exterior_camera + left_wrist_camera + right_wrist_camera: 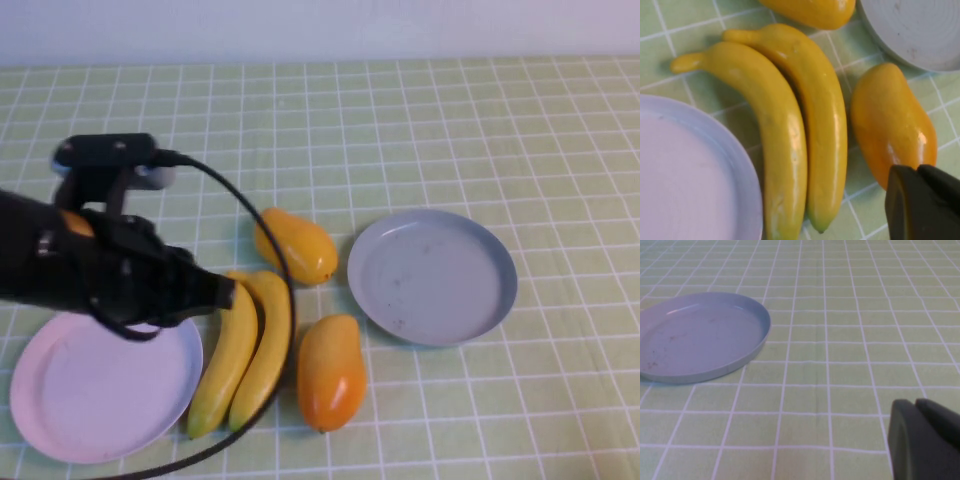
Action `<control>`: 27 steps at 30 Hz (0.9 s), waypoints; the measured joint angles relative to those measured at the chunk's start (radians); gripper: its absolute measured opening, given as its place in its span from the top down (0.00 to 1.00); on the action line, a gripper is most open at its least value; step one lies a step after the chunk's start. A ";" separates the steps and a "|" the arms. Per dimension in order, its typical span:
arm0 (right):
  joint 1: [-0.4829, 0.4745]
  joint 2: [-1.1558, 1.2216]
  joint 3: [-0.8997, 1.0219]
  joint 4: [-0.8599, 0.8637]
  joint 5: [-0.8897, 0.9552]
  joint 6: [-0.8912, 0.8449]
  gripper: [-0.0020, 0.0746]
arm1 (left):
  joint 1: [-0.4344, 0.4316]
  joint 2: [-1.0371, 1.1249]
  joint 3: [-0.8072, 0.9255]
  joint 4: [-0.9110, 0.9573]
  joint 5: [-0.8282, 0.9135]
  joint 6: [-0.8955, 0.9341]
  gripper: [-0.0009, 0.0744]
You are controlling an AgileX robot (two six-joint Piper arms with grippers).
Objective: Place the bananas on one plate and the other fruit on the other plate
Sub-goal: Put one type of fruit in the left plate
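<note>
Two bananas (225, 365) (267, 340) lie side by side between the pale pink-lilac plate (100, 390) and the grey-blue plate (432, 275). One mango (297, 245) lies behind them, the other mango (330, 370) to their right. Both plates are empty. My left gripper (225, 293) is shut and empty, hovering over the bananas' stem ends. In the left wrist view my left gripper (922, 200) hangs over the near mango (890, 122), beside the bananas (775, 130). My right gripper (925, 440) is shut and empty above bare cloth, right of the grey-blue plate (695, 337); it is outside the high view.
A green checked cloth (450, 120) covers the table. The left arm's black cable (255, 215) loops over the bananas and down to the front edge. The pink-lilac plate's rim (740, 160) nearly touches the left banana.
</note>
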 joint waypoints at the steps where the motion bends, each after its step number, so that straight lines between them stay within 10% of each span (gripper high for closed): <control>1: 0.000 0.000 0.000 0.000 0.000 0.000 0.99 | -0.043 0.038 -0.026 0.037 0.002 -0.033 0.99; 17: 0.000 0.000 0.000 0.000 0.000 0.000 0.99 | -0.368 0.473 -0.404 0.309 0.208 -0.300 0.96; 27: 0.000 0.000 0.000 0.000 0.000 0.000 0.99 | -0.368 0.581 -0.468 0.316 0.265 -0.271 0.26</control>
